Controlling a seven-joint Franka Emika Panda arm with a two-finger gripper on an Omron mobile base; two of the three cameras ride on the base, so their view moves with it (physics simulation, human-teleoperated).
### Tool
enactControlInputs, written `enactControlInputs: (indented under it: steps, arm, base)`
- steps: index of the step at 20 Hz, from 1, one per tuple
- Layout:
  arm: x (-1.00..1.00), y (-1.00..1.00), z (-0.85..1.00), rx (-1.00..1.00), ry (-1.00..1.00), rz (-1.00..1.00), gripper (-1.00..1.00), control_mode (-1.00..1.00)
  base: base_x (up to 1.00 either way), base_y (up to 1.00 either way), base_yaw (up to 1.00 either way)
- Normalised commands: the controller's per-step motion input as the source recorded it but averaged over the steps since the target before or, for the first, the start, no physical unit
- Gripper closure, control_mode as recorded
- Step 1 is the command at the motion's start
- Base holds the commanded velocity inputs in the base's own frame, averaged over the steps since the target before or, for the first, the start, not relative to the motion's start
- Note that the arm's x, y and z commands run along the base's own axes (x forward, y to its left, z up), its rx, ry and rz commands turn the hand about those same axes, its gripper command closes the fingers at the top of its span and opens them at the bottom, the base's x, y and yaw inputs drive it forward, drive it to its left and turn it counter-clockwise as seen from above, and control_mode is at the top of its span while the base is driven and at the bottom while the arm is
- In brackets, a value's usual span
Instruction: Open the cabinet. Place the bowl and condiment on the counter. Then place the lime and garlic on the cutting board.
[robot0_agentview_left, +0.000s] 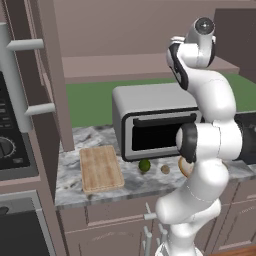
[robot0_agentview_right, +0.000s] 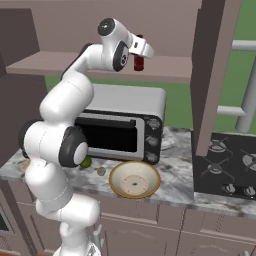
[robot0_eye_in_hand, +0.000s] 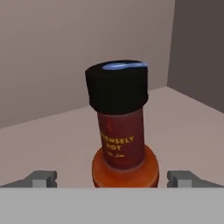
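The cabinet (robot0_agentview_right: 215, 75) stands open. On its shelf stands the condiment (robot0_eye_in_hand: 121, 131), a dark red bottle with a black cap. My gripper (robot0_eye_in_hand: 111, 179) is open, with one fingertip on each side of the bottle's middle and apart from it. In the right base view the hand (robot0_agentview_right: 142, 51) covers the middle of the condiment (robot0_agentview_right: 139, 64). The tan bowl (robot0_agentview_right: 135, 179) sits on the counter (robot0_agentview_right: 175, 182) before the toaster oven. The lime (robot0_agentview_left: 144, 165) and the garlic (robot0_agentview_left: 165, 169) lie on the counter (robot0_agentview_left: 70, 185), right of the bare cutting board (robot0_agentview_left: 101, 168).
A silver toaster oven (robot0_agentview_left: 155, 120) fills the back of the counter under the cabinet shelf (robot0_agentview_left: 125, 67). A black stovetop (robot0_agentview_right: 225, 165) lies to the right. The open door's grey bar handle (robot0_agentview_right: 247, 100) juts out beside it. My arm hides part of the bowl (robot0_agentview_left: 184, 166).
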Motion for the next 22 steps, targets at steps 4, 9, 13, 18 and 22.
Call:
enactControlInputs:
  steps: [4, 9, 13, 18, 22]
  arm:
    - [0.04, -0.19, -0.03, 0.04, 0.00, 0.00, -1.00, -1.00]
    - [0.09, -0.16, -0.08, 0.02, 0.00, 0.00, 1.00, -1.00]
    - [0.12, -0.04, -0.12, 0.00, 0.00, 0.00, 1.00, -1.00]
    - [-0.08, 0.03, -0.03, 0.00, 0.00, 0.03, 1.00, -1.00]
    - [-0.67, 0.32, -0.03, -0.04, -0.01, 0.00, 1.00, -1.00]
  base:
    - [0.00, 0.00, 0.00]
    - [0.00, 0.00, 0.00]
    - [0.00, 0.00, 0.00]
    - [0.00, 0.00, 0.00]
    - [0.00, 0.00, 0.00]
